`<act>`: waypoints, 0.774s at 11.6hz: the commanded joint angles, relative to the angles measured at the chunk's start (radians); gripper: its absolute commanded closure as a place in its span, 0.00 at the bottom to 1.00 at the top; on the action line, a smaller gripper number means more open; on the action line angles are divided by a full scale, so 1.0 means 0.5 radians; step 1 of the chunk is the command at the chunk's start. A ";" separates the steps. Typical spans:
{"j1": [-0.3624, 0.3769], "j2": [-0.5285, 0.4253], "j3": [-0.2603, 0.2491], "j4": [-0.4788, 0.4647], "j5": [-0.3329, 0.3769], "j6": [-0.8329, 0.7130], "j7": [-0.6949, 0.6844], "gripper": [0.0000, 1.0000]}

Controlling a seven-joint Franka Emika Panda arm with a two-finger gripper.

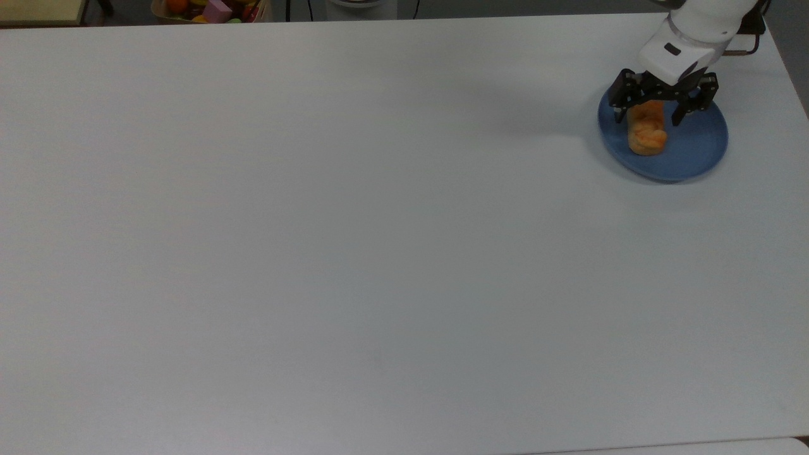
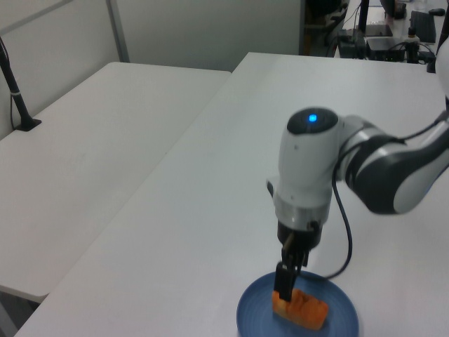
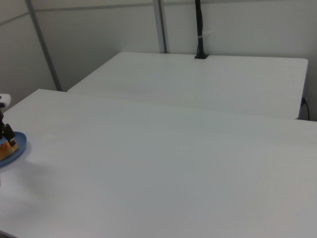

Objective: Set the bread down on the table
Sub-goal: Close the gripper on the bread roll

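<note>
You have the bread lying on the blue plate, which sits near the far right corner of the white surface in the top view. The claw is down over the plate with its 2 fingers spread apart, 1 on each side of the loaf's far end as the top view shows it; the fingers straddle the bread and are not closed on it. In the left view the claw hangs straight down from the white wrist, with a blue light on top of the arm, and its fingertips reach the end of the bread at the left view's left, above the plate. Contact between fingertips and loaf cannot be confirmed. In the right view the plate lies at the right view's left edge. A bin of coloured toys stands past the surface's far edge in the top view
</note>
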 commanded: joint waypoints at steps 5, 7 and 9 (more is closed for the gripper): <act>0.087 0.149 -0.012 0.039 -0.187 0.124 0.284 0.36; 0.078 0.140 0.012 0.045 -0.234 0.124 0.284 1.00; 0.011 0.073 0.076 0.045 -0.222 0.106 0.281 1.00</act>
